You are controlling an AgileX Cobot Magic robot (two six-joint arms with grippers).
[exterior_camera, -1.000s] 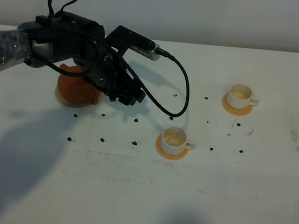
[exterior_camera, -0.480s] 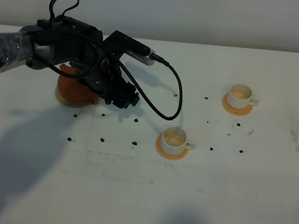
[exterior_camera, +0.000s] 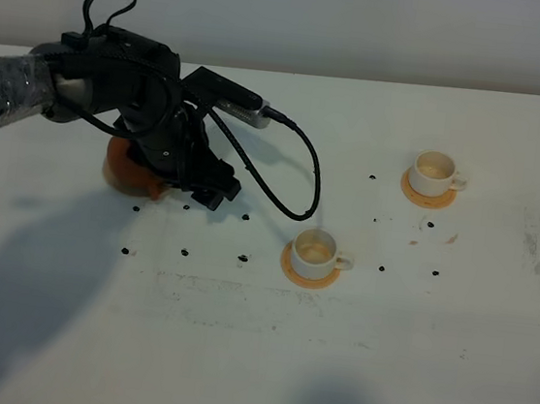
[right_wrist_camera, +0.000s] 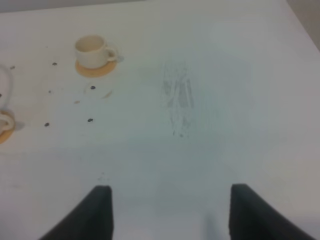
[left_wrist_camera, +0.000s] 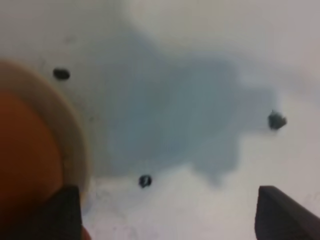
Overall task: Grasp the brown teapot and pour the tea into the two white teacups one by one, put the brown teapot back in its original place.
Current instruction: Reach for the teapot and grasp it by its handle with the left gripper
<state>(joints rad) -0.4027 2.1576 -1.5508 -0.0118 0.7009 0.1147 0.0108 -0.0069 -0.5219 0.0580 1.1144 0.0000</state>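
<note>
Change: left gripper point(exterior_camera: 210, 191) has shifted left, beside brown teapot point(exterior_camera: 127, 172).
Jaws: wide apart, empty.
Meaning: grasp not yet made.

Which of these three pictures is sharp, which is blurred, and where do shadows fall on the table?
Exterior high view: fairly sharp; the left arm casts a broad soft shadow on the table. Left wrist view: strongly out of focus, brown teapot and cream plate smeared, grey shadow across the middle. Right wrist view: slightly soft, but the fully visible teacup is readable.
</note>
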